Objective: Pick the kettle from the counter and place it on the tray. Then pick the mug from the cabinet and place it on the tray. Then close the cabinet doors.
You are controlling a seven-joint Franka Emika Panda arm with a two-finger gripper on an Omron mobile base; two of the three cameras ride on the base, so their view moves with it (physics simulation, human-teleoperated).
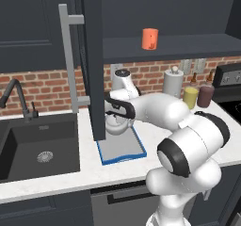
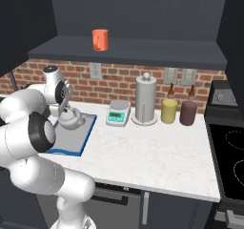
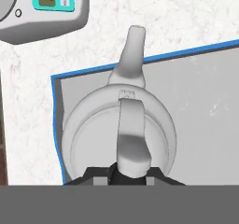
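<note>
While the kettle (image 3: 119,129) sits inside the blue-rimmed tray (image 3: 205,106) at its far right corner, the gripper (image 3: 130,171) has its fingers clamped on the arched handle. Up on the cabinet shelf (image 2: 143,51) stands the orange mug (image 2: 100,39). Right of the tray on the desk (image 2: 157,147), the digital scale (image 2: 118,113) shows unreadable digits.

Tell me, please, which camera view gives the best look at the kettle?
The hand view: the kettle appears from above, with handle, spout and tray corner plain. The right base view shows it small beside the arm; in the left base view the cabinet door and arm partly hide it.
</note>
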